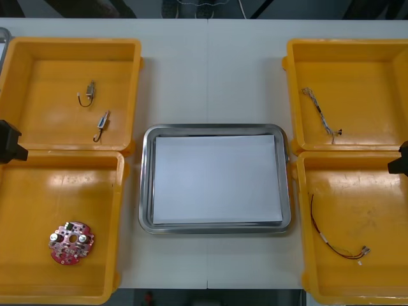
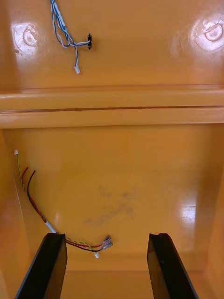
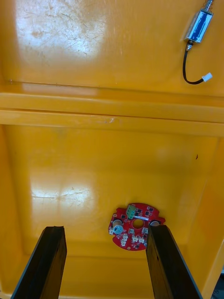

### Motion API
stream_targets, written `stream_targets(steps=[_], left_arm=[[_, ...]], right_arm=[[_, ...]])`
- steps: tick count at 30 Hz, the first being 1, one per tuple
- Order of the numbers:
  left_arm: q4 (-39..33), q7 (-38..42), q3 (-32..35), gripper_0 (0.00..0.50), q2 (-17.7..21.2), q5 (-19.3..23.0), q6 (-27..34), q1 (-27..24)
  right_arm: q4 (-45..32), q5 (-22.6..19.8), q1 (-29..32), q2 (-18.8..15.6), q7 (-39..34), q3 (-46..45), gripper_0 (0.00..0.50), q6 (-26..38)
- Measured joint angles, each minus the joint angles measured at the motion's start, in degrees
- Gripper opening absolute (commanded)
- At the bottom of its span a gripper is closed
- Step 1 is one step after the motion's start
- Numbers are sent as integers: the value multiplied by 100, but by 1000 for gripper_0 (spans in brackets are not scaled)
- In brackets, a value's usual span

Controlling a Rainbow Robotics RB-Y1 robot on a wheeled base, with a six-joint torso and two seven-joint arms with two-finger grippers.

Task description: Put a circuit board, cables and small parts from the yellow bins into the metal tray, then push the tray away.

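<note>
My left pincer hangs above the near yellow plastic bin on my left side, black fingers spread wide and gripping nothing. The round red circuit board lies flat on that bin's floor, close to one of my fingertips in the left wrist view. My right pincer hangs the same way over the near yellow plastic bin on my right side, fingers wide apart and empty. The thin red, yellow and black cable is curled on the floor beneath it, one end lying between the fingers.

As I judge it, the task is at its very start. The shallow metal tray, shiny at the rim and white inside, sits on the light tabletop between the bins and has nothing in it. Every item lies in a bin, so all the loading is left: the board, the cables and the small parts. After that comes the push to send the tray away.

Counting what I see:
- Four yellow bins, two on each side.
- Two trays, one only partly in view at the far left edge.
- One circuit board.
- Two cables: the red, yellow and black one, and a twisted blue and white cable in the far bin on my right.
- Two small metal parts, each with a short dark lead, lying near each other but apart in the far bin on my left.
</note>
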Motion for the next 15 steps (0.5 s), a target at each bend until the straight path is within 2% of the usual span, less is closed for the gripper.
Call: stream_targets(steps=[15], left_arm=[[0,0,0,500,0,0,0,0]], right_arm=[[0,0,0,0,0,0,500,0]])
